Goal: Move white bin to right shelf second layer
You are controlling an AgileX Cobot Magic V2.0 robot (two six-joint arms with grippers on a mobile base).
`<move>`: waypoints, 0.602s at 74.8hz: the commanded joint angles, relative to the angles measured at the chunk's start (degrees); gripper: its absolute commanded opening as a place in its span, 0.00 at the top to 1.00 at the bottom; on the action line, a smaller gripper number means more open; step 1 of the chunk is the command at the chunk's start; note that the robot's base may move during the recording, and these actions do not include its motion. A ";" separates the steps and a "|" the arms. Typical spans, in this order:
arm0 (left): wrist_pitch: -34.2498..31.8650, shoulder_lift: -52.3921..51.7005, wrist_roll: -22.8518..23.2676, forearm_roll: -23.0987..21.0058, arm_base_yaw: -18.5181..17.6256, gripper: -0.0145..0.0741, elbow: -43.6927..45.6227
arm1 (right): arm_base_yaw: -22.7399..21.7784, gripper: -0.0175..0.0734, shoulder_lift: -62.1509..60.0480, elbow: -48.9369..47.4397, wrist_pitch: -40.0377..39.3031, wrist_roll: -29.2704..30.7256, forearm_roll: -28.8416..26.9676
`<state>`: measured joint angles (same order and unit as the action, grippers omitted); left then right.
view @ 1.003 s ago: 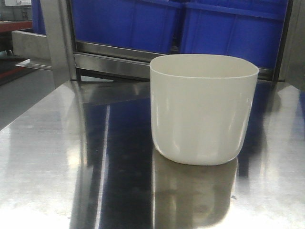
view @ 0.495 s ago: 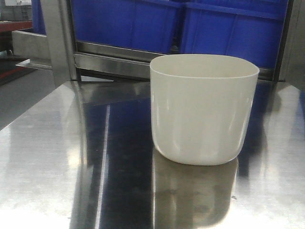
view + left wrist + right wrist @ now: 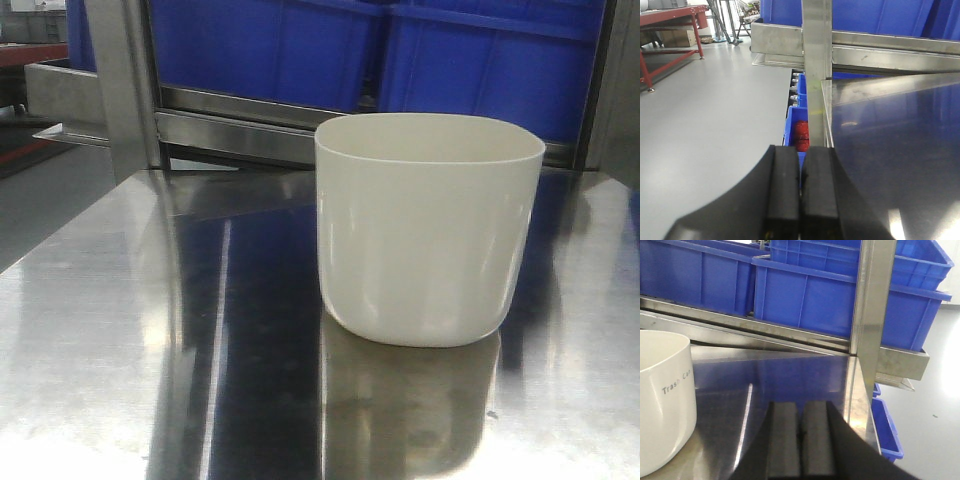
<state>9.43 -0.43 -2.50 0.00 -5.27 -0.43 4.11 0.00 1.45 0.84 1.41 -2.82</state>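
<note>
Barely begun, to judge by the white bin standing upright and ungrasped on the bench, well short of its far edge and right of the middle, with grasping, lifting and setting on the right shelf second layer all left to do. Pads pressed together on nothing at both arms: left gripper at the left edge, in line with the steel post at the far-left corner; right gripper near the right edge, bin well apart to its left. Plenty of bare steel before and left of the bin, and behind it too, up to the rack rail and blue crates along the far edge.
</note>
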 commanded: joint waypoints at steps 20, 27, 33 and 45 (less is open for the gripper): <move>-5.00 -0.80 0.30 0.00 -0.33 0.74 -2.11 | -0.28 0.75 21.28 -10.83 -4.33 -3.01 -4.59; -5.00 -0.80 0.30 0.00 -0.33 0.74 -2.11 | -0.28 0.75 26.98 -15.96 -4.33 -3.01 -4.99; -5.00 -0.80 0.30 0.00 -0.33 0.74 -2.11 | -0.28 0.75 31.51 -20.39 -3.77 -3.01 -4.99; -5.00 -0.80 0.30 0.00 -0.33 0.74 -2.11 | -0.28 0.75 39.47 -30.53 2.14 -3.01 -4.99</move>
<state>9.43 -0.43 -2.50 0.00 -5.27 -0.43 4.11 35.53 -22.24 4.01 -1.41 -7.66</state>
